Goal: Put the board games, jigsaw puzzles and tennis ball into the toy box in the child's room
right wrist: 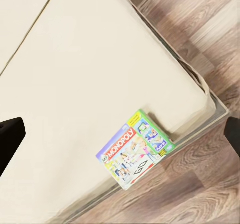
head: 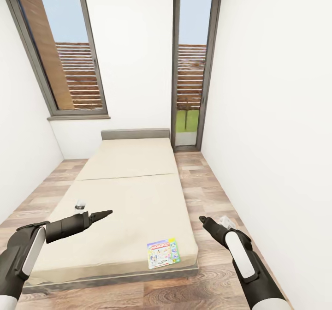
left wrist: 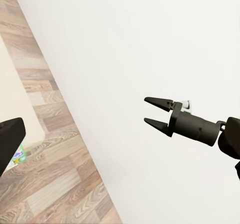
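Observation:
A colourful Monopoly board game (head: 163, 253) lies flat on the beige bed (head: 129, 194), near the foot corner on the right side. The right wrist view looks down on this box (right wrist: 136, 149) and on the mattress (right wrist: 90, 84). My right gripper (head: 201, 218) hovers open over the floor just right of the bed, up and to the right of the box. The left wrist view shows it (left wrist: 146, 110) with fingers spread and nothing between them. My left gripper (head: 109, 212) is open and empty above the bed's left half. The table, toy box, jigsaw puzzles and tennis ball are out of view.
White walls close in on both sides. A strip of wood-plank floor (head: 216, 194) runs along the right of the bed and a narrower strip (head: 44, 185) along the left. A tall window (head: 64, 51) and a glazed door (head: 191, 65) stand behind the grey headboard (head: 135, 134).

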`<state>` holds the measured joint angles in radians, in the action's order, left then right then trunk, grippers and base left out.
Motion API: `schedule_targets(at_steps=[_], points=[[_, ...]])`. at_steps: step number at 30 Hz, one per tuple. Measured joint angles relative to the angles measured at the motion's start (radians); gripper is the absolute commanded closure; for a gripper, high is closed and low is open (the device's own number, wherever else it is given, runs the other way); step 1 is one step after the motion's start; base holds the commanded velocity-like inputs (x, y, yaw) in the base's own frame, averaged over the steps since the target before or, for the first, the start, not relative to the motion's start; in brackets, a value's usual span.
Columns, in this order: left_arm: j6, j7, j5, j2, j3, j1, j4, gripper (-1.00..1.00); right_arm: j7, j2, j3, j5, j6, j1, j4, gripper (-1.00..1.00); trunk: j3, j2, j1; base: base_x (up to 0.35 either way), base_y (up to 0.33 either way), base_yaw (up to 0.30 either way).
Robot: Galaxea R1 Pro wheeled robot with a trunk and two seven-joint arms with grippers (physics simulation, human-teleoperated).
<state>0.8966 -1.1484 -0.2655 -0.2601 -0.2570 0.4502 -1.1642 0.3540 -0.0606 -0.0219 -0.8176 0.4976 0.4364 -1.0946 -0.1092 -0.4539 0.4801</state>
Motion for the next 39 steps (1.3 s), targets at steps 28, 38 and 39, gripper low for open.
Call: schedule_targets(at_steps=[28, 38, 39], points=[[0.002, 0.000, 0.000, 0.000, 0.000, 0.000, 0.000, -1.00, 0.007, -0.003, 0.002, -0.001, -0.003, 0.000, -0.045, -1.00, 0.000, 0.000, 0.000, 0.000, -0.141, 0.000], [0.001, 0.000, 0.000, 0.000, 0.000, 0.000, 0.000, -1.00, 0.004, -0.002, 0.001, 0.000, -0.003, 0.000, -0.045, -1.00, 0.000, 0.000, 0.000, 0.000, -0.139, 0.000], [0.001, 0.000, 0.000, 0.000, 0.000, 0.000, 0.000, -1.00, 0.004, -0.002, 0.002, 0.000, -0.003, 0.000, -0.045, -1.00, 0.000, 0.000, 0.000, 0.000, -0.185, 0.000]])
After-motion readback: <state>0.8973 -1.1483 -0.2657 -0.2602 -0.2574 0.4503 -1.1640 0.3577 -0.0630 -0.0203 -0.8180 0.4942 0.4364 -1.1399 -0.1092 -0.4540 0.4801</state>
